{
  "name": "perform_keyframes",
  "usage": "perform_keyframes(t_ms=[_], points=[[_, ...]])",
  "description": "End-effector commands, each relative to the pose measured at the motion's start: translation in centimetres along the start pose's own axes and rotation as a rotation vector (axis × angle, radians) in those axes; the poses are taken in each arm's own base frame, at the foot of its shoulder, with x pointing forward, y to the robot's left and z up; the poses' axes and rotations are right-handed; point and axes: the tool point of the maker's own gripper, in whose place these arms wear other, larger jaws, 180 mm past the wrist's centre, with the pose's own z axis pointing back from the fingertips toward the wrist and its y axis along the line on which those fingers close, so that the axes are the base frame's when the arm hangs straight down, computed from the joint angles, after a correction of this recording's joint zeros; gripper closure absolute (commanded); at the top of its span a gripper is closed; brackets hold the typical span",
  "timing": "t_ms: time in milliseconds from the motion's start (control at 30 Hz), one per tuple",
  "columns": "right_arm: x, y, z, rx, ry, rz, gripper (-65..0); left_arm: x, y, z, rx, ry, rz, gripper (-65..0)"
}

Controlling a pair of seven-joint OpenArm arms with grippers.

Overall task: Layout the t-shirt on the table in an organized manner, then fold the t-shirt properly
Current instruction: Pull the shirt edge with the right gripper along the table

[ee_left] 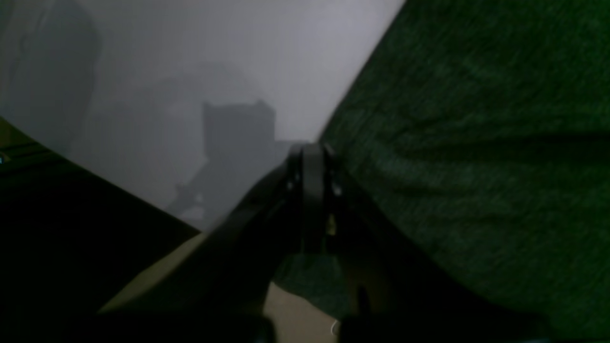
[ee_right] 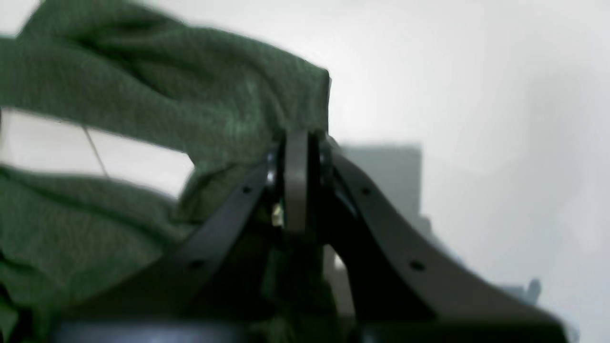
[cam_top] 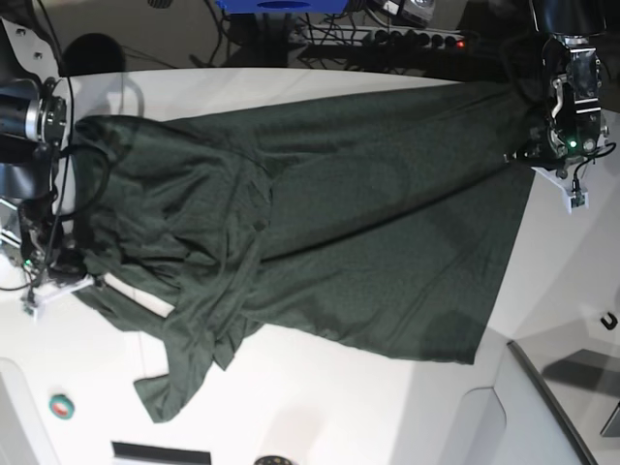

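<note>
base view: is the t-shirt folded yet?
No. The t-shirt lies stretched in a single layer across the table, bunched and wrinkled toward one end.

plain dark green t-shirt [cam_top: 368, 232], white table [cam_top: 320, 407], black grippers

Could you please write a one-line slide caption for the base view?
Both arms stretch the dark green t-shirt across the white table, each end effector (left, right) at an opposite edge.

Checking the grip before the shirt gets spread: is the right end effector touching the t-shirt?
Touching. In the right wrist view the right end effector is closed on the edge of the t-shirt, fabric bunched at its tips.
</note>
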Motion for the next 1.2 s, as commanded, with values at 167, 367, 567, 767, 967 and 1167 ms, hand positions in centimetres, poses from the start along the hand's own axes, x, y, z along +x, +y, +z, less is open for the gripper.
perform_keyframes(t_ms=[167,367,567,767,967,1167], points=[[5.5,0.2,0.6,0.004,-0.094,-0.004,-13.2,1.9,0.8,0.4,0.023,-0.05,-0.002,0.0],[5.8,0.6,1.9,0.02,-0.1,0.041,-55.2,1.8,0.9,0.3,0.024,-0.047,0.004,0.0],[1.5,0.8,0.6,0.019,-0.002,0.019,-53.6,2.2,0.9,0.4,0.022,-0.056,0.007,0.0],[-1.0,0.3,-0.2,0.002,0.01,-0.002,-34.5,2.2,0.9,0.4,0.022,-0.056,0.007,0.0],[1.7,0.4,-0.2,0.004,-0.07,-0.005,0.0,2.2,0.9,0.4,0.023,-0.055,0.004,0.0],[6.3,0.0,0.3,0.001,-0.143,-0.009,0.0,2.0,0.8,0.4,0.023,-0.051,0.0,0.0]])
